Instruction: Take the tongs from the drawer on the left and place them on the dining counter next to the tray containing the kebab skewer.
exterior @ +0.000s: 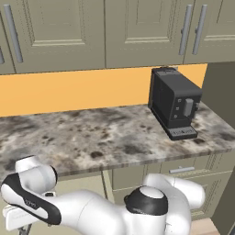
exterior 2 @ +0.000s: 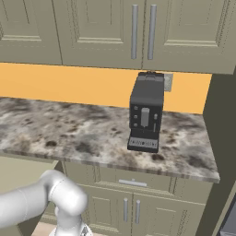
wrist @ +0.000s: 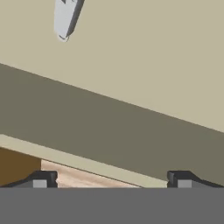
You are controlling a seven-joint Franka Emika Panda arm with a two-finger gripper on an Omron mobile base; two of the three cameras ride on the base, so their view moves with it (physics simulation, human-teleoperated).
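The drawer [exterior: 78, 186] stands pulled out under the wall counter, and its pale beige floor [wrist: 144, 65] fills the top of the hand view. One rounded silver-grey end of the tongs [wrist: 64, 19] lies on that floor at the upper left, the rest cut off by the frame edge. My gripper [wrist: 111, 179] hangs open in front of the drawer's darker wall [wrist: 109, 127], with nothing between its wide-set fingertips [wrist: 41, 179]. My hand [exterior: 20, 215] sits low at the left. The dining counter, the tray and the kebab skewer are out of view.
A black coffee machine [exterior: 174, 103] stands on the granite wall counter [exterior: 92, 133] below sage upper cabinets [exterior: 69, 27]. A narrower drawer with a silver handle [exterior: 181, 170] sits to the right. Wooden floor [wrist: 87, 175] shows below the open drawer.
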